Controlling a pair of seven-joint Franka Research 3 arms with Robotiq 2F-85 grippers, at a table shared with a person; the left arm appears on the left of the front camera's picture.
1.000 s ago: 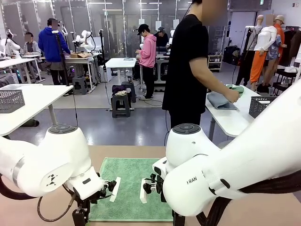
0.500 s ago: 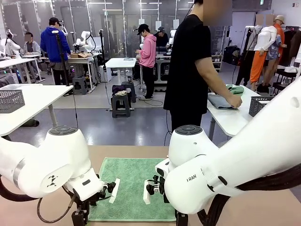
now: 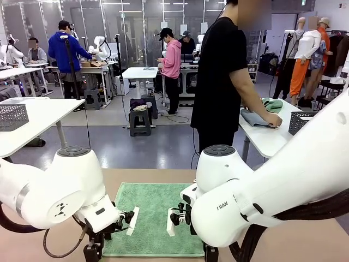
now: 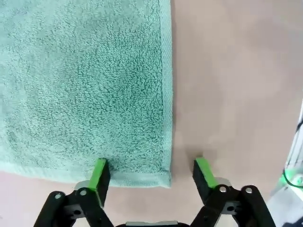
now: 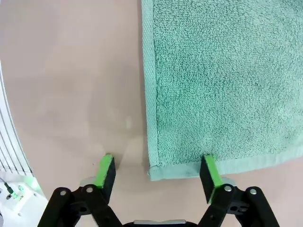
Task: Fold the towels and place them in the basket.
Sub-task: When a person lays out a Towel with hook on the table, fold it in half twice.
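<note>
Where the left arm is reaching: the left gripper (image 4: pixel 151 171) is sitting low over the near left corner of the mint green towel (image 3: pixel 152 210).
Left gripper fingers: they are standing apart and pinching nothing. One green pad (image 4: pixel 100 174) is touching the towel's edge and the other is resting on the bare table (image 4: pixel 236 94), just beside the corner.
Why like that: I think the corner is sitting between the fingers so a squeeze could catch it.
Towel: it is lying flat and unfolded on the table, between the two arms.
Right gripper: the right gripper (image 5: pixel 158 169) is doing the same at the near right corner. Its fingers are standing apart, one on the towel and one on the table, holding nothing.
Why two arms: I think each arm is taking one corner so the near edge could lift evenly for a fold.
Person: the person (image 3: pixel 221 82) is standing at the far side, pressing a hand (image 3: pixel 272 121) on a grey-blue towel (image 3: pixel 253 117) on a white side table (image 3: pixel 267 141).
Basket: the dark basket (image 3: pixel 301 123) is sitting on that side table, well apart from the green towel.
</note>
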